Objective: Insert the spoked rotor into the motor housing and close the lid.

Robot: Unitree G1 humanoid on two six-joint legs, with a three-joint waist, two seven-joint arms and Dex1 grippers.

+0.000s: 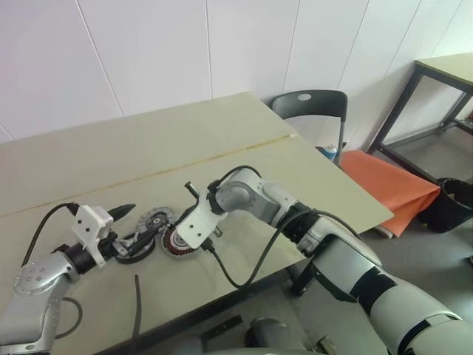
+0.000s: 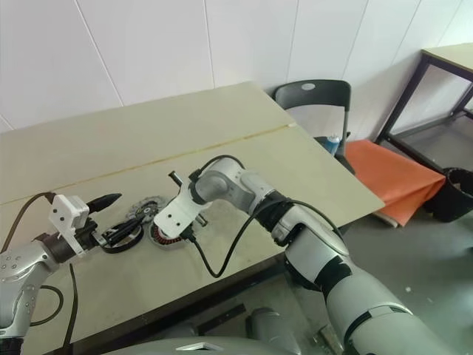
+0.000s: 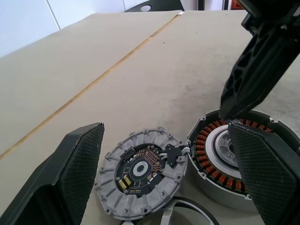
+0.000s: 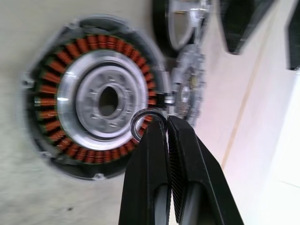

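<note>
The motor housing [image 4: 93,101], with its ring of copper windings, lies open on the table. Just above it my right gripper [image 4: 164,119] is shut, and a small dark ring [image 4: 140,123] is pinched at its tips over the windings. The grey lid [image 3: 140,171], circuit board facing up, lies beside the housing. The spoked rotor [image 1: 137,248], a dark rim with silvery spokes, rests next to the lid. My left gripper [image 3: 164,131] stands wide open and holds nothing. Its fingers [image 3: 79,173] flank the lid and the edge of the housing.
A black strap [image 1: 137,303] lies near the front edge of the tan table [image 1: 222,140]. Off the table's right end stand a black chair [image 1: 310,111], an orange cloth [image 1: 392,185], a black bin [image 1: 451,203] and a second table [image 1: 443,74].
</note>
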